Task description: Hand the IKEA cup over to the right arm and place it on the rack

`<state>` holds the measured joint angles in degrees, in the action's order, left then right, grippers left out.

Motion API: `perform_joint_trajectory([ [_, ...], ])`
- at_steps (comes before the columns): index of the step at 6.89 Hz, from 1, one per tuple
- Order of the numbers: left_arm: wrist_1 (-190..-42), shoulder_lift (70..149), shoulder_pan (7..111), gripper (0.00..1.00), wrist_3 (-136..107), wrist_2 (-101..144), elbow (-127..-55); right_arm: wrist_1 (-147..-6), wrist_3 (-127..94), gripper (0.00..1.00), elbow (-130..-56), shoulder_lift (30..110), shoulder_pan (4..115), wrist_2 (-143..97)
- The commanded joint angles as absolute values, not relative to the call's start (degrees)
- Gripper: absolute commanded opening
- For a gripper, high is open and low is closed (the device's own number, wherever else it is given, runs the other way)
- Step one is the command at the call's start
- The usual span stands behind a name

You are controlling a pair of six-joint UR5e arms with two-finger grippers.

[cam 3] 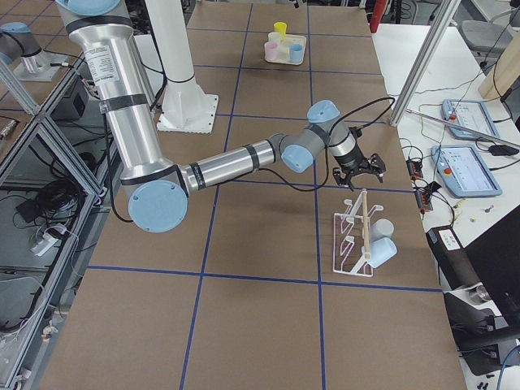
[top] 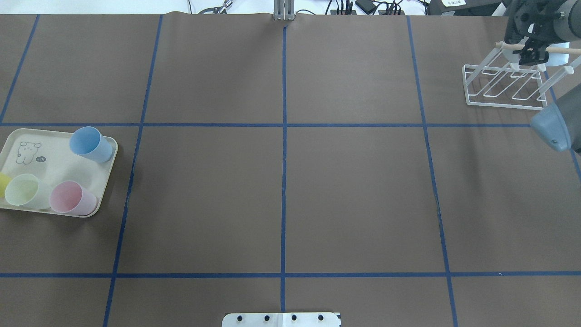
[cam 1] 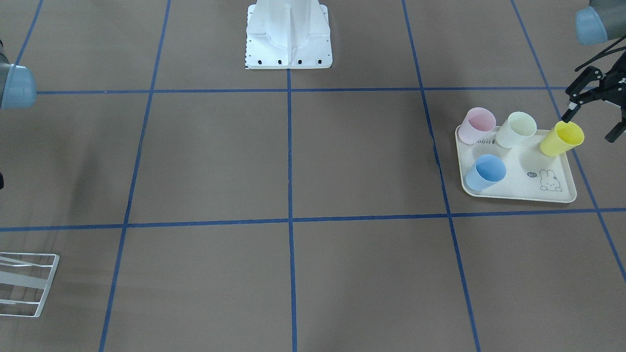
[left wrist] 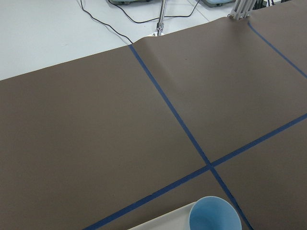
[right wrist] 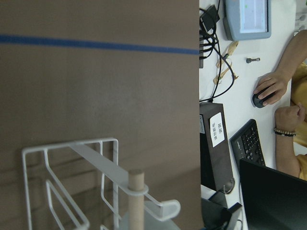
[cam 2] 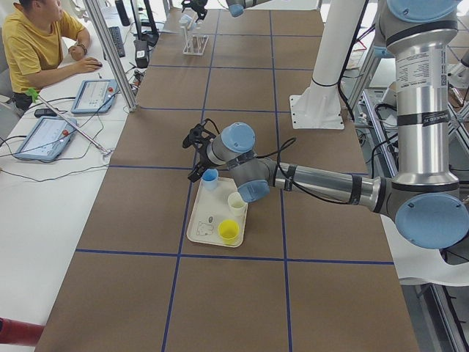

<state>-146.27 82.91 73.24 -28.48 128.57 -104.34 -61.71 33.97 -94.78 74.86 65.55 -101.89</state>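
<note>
The tray bore the letters "obbit", cut off by the pink cup; a small bubble seemingly read "hi".

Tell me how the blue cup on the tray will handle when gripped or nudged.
The blue cup looks thin-walled and empty, so probably light and slightly squeezable. Upright on a base narrower than its mouth, it may tip if pushed near the rim. Tipped, it would likely roll in a curve on the tray.
</note>
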Motion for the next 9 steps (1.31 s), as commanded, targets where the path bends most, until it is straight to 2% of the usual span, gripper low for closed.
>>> perform_joint_trajectory([
  [1,-146.07,83.23,72.69,1.0,-28.39,125.27,-104.5,-61.44,7.66,0.99,-102.1,76.02,58.93,-107.84],
  [3,-146.34,84.54,70.59,1.0,-29.78,121.57,-101.7,-58.29,-7.5,0.99,-106.24,74.8,52.49,-107.49],
  [4,-146.42,86.03,65.27,1.0,-37.28,116.77,-101.34,-57.14,-11.13,0.99,-106.96,74.19,50.3,-107.32],
  [6,-147.47,86.75,57.33,1.0,-42.7,109.35,-99.51,-55.56,-18.59,0.99,-107.14,71.38,47.48,-107.32],
  [9,-155.91,86.84,49.44,1.0,-48.66,101.22,-91.86,-51.59,-20.74,0.99,-106.79,71.54,46.23,-107.14],
])
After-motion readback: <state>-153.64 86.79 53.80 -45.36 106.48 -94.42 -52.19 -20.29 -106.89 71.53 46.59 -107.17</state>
